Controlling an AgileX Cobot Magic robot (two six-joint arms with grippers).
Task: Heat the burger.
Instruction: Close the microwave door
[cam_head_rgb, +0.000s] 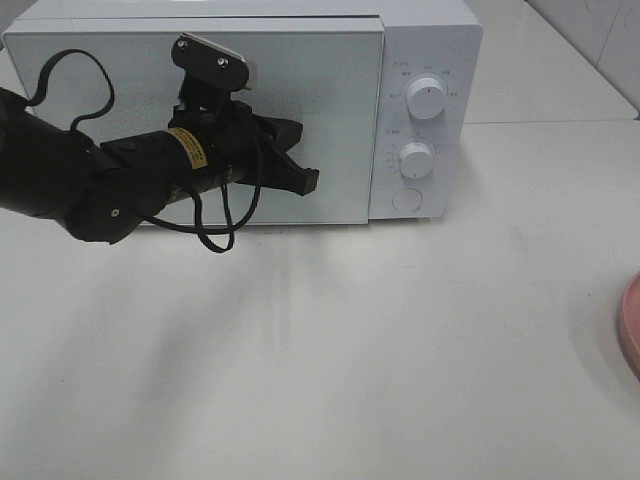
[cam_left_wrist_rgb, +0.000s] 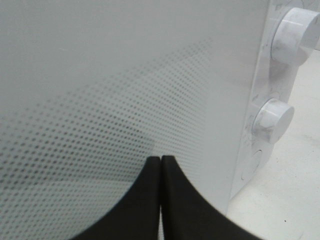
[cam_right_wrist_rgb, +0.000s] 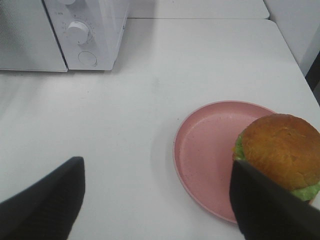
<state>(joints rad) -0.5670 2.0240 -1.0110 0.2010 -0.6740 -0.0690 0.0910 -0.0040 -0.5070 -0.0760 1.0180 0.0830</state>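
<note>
The burger (cam_right_wrist_rgb: 281, 150) sits on the right edge of its pink plate (cam_right_wrist_rgb: 210, 155), well apart from the closed microwave (cam_head_rgb: 330, 60). Beside it the right gripper (cam_right_wrist_rgb: 157, 200) hangs with jaws wide, apparently ready to lift it. The left gripper (cam_head_rgb: 305, 180), jaws pressed together and empty, points at the microwave's door (cam_left_wrist_rgb: 125, 90), likely to open it.

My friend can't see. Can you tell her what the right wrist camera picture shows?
A burger with a golden-brown bun and green lettuce sits on the right side of a round pink plate on a white table. The right gripper hangs open, one finger by the burger. A white microwave stands farther back, door closed.
</note>
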